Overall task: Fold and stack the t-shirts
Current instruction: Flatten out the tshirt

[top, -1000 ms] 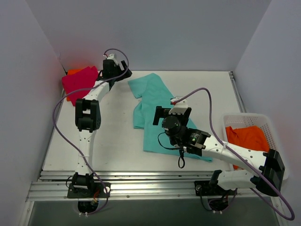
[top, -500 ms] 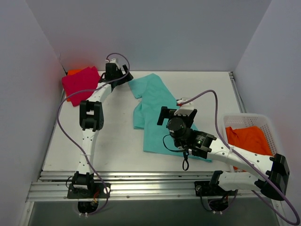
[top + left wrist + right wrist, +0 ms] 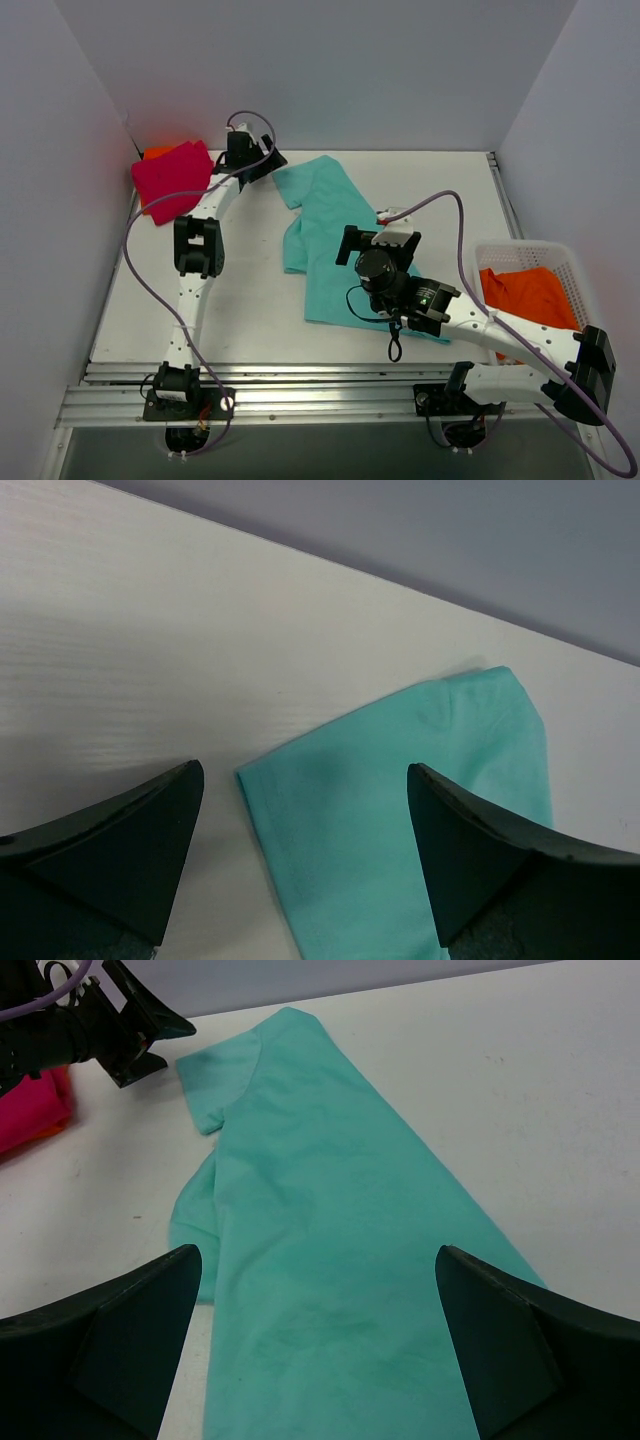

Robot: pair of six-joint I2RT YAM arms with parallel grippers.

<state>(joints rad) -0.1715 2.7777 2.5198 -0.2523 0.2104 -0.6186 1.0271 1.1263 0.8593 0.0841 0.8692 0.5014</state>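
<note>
A teal t-shirt (image 3: 322,225) lies half folded lengthwise in the middle of the table, a sleeve (image 3: 400,810) pointing to the back left. My left gripper (image 3: 262,166) is open and empty, its fingers (image 3: 120,850) low on either side of that sleeve's corner. My right gripper (image 3: 372,238) is open and empty above the shirt's middle (image 3: 330,1260). A folded magenta-pink shirt (image 3: 170,175) lies on a folded orange one (image 3: 156,153) at the back left. Orange shirts (image 3: 525,292) lie in a basket.
A white slotted basket (image 3: 570,262) stands at the right edge of the table. Grey walls close in the back and both sides. A metal rail (image 3: 300,375) runs along the near edge by the arm bases.
My left gripper has moved down to the teal sleeve. My right gripper has shifted slightly right over the teal shirt.
</note>
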